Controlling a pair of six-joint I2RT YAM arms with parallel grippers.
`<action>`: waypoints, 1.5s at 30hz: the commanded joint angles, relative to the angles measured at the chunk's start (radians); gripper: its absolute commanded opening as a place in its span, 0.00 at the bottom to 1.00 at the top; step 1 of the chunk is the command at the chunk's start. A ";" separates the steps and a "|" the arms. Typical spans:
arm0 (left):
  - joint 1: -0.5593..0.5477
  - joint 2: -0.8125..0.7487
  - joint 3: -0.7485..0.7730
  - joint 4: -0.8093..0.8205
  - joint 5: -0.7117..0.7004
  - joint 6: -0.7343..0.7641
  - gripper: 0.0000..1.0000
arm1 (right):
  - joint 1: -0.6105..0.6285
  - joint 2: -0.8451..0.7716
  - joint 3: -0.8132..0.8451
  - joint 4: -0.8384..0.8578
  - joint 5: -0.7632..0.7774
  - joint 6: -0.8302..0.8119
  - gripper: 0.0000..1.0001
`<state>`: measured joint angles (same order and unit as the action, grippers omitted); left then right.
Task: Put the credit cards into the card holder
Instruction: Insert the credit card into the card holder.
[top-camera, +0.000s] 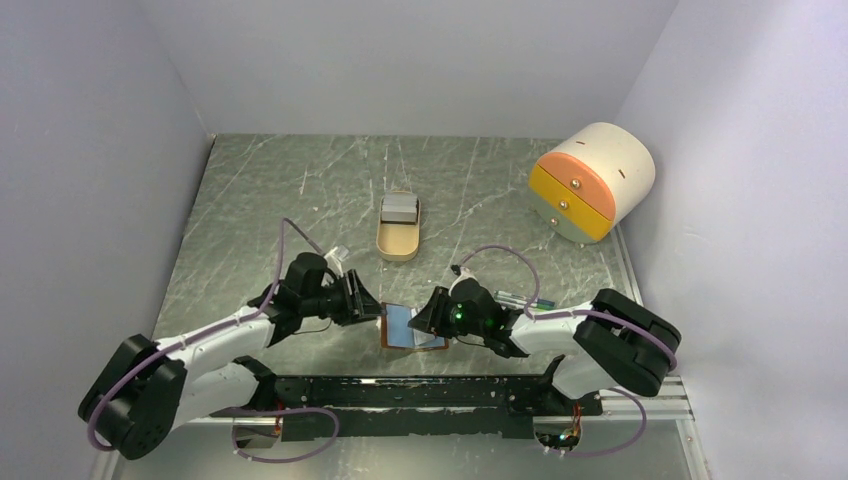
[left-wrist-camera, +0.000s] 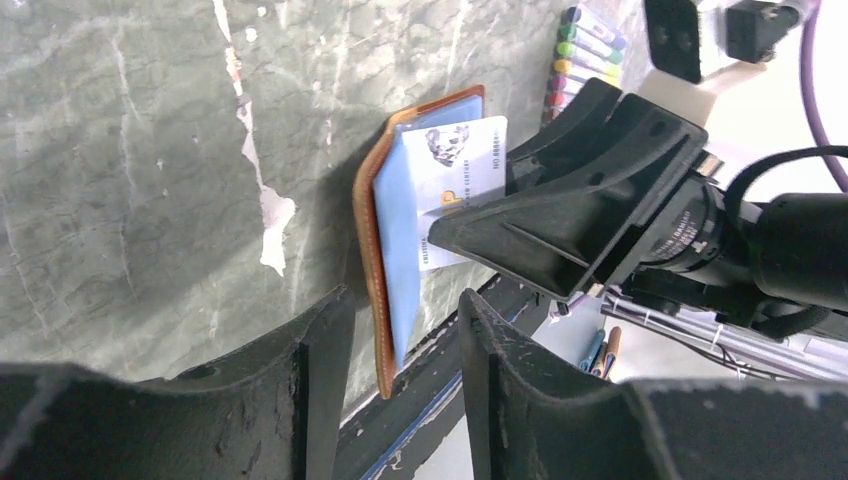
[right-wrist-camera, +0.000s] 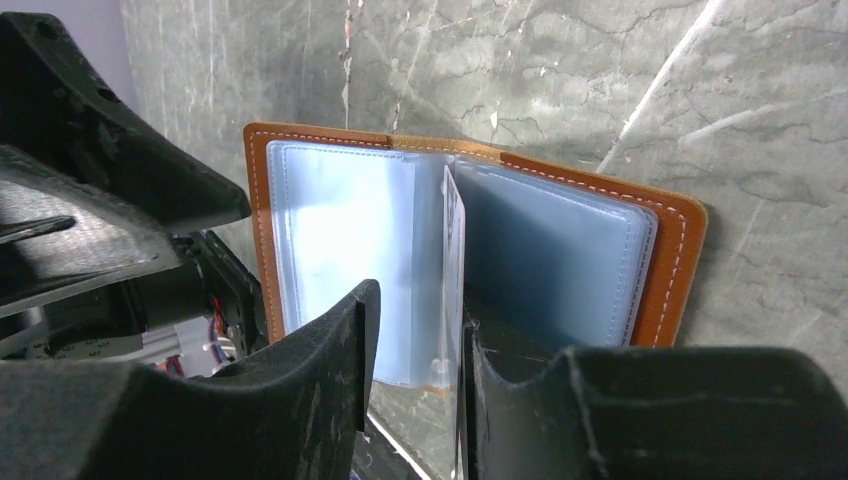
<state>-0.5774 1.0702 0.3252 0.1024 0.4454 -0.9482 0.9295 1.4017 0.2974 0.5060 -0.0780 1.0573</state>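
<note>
Top external first, Jon: where is the card holder (top-camera: 412, 328)?

Lying open on the grey marbled table (top-camera: 300, 200), Mia, near the front edge, between the left gripper (top-camera: 368, 305) and the right gripper (top-camera: 428, 318). From above it is only a small blue patch with a brown rim. Farther back, a tan tray (top-camera: 399, 252) holds a grey stack of cards (top-camera: 399, 209).

What do the wrist cameras add, Jon?

The right wrist view shows the inside: tan leather with pale stitching round clear bluish sleeves, spread like a book. A white card (right-wrist-camera: 454, 240) stands edge-on at the fold. The left wrist view catches the holder side-on, so that card's printed face shows, along with a row of coloured pens (left-wrist-camera: 585, 50) beyond.

And the jaws?

The right ones stand partly apart. The card lies against the finger (right-wrist-camera: 520, 400) on the right of that view, not pinched. The left ones also stand apart, with the holder's near corner in the gap, touching neither finger (left-wrist-camera: 320, 360) as far as I can tell.
</note>
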 joint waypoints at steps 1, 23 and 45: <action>0.007 0.061 -0.011 0.056 0.020 0.000 0.49 | 0.002 0.017 0.001 -0.014 0.003 -0.015 0.36; 0.008 0.211 0.016 0.121 0.059 0.041 0.15 | -0.020 -0.165 0.052 -0.304 0.104 -0.099 0.46; 0.006 0.192 -0.023 0.073 -0.016 0.046 0.09 | -0.052 -0.172 -0.139 0.061 0.011 -0.014 0.00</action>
<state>-0.5774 1.2793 0.3149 0.1875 0.4717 -0.9207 0.8833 1.2461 0.1970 0.4881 -0.0631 1.0298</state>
